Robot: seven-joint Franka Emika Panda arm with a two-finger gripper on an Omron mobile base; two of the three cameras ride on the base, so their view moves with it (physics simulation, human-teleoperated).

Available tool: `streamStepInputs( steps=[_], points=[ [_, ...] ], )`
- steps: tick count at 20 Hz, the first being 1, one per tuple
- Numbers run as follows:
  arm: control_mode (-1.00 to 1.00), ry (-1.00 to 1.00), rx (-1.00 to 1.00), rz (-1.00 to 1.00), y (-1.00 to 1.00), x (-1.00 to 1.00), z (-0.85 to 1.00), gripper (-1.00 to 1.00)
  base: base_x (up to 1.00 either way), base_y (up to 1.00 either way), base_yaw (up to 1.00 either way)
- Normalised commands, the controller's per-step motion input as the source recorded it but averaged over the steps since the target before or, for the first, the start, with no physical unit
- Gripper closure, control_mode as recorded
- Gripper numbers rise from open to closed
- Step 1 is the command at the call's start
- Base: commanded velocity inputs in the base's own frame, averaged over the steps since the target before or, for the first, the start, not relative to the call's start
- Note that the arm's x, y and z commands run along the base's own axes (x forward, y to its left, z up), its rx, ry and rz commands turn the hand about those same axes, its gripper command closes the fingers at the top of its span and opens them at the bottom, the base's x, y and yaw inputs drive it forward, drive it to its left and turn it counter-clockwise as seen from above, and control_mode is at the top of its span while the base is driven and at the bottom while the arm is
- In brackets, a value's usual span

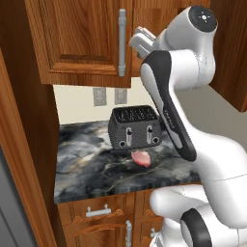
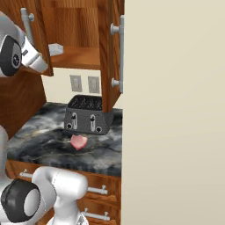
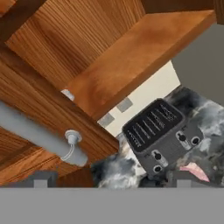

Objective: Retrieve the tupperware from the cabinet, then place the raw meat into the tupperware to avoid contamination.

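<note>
The cabinet (image 1: 82, 43) of reddish-brown wood hangs on the wall above the table (image 1: 91, 169), its panelled doors carrying long vertical grey bar handles; in the right base view its right door (image 2: 110, 52) stands swung open, edge-on to the camera, and the wooden shelf inside shows bare grain. The left door stands partly open in the left base view, its handle (image 1: 122, 43) running down the panel. On that shelf, near the left door's edge, sits the tupperware (image 2: 55, 49) — a small, whitish translucent container, partly hidden behind that edge. The white arm rises up in front of the cabinet, and its bulk covers much of the opening in the left base view. The claw (image 3: 109, 178) stands with its fingertips wide apart, holding nothing, just below the left door's handle bar (image 3: 39, 135), looking under the cabinet floor and down at the table. Below, the table is dark marbled stone, with two grey wall outlets (image 1: 100, 96) on the cream backsplash behind it. A dark grey four-slot toaster (image 1: 134, 127) stands toward the back of the table, directly under the cabinet. The raw meat (image 1: 141, 157) — a small, pink-red, flattish oval slab — lies on the table just in front of the toaster, near its right lever side. Lower drawers (image 1: 99, 212) with short metal handles sit under the table edge.
</note>
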Motion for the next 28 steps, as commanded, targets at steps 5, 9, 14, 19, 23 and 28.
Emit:
streamStepInputs(
  steps=[5,9,14,19,23,28],
  points=[
    [-1.0,-0.07,0.36,0.04,-0.48,0.34,0.0,-1.0,0.0,0.0,0.0],
    [-1.0,-0.01,0.27,0.03,-0.28,0.52,0.0,-1.0,0.0,0.0,0.0],
    [-1.0,0.06,0.09,0.03,-0.1,0.5,0.0,-1.0,0.0,0.0,0.0],
    [-1.0,0.1,0.02,0.06,-0.17,0.44,0.0,-1.0,0.0,0.0,0.0],
    [-1.0,0.12,0.05,0.03,-0.06,0.43,0.0,-1.0,0.0,0.0,0.0],
    [-1.0,0.03,0.19,0.0,0.01,0.2,-0.01,-1.0,0.0,0.0,0.0]
  ],
)
